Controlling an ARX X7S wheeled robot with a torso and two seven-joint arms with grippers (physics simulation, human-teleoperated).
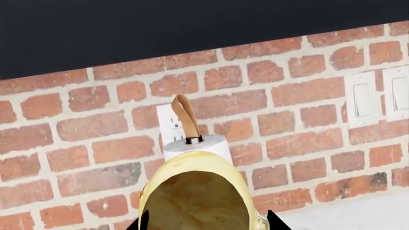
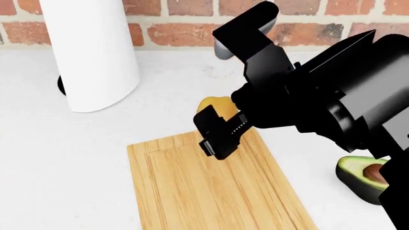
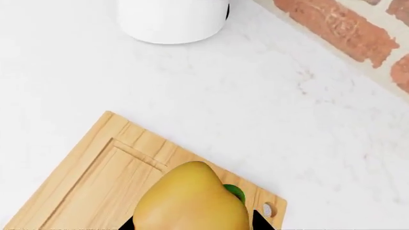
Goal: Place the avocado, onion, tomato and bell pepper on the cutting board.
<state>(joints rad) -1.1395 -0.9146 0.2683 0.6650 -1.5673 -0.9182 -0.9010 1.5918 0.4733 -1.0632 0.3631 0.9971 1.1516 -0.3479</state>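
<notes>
Right gripper [image 2: 221, 132] clenched on the bell pepper [image 3: 191, 201], held over the far edge of the cutting board [image 2: 211, 191]. Left gripper [image 1: 204, 225] grasping the onion [image 1: 198, 191], raised facing the brick wall [image 1: 288, 105]; paper towel roll [image 1: 195, 146] behind it. Avocado [image 2: 364, 175] on the table [image 2: 64, 158], just off the board's right edge. Tomato not seen.

We count one cutting board [image 2: 211, 187], one avocado [image 2: 364, 176], one bell pepper [image 3: 191, 203], one onion [image 1: 198, 196], one paper towel roll [image 2: 89, 52].
</notes>
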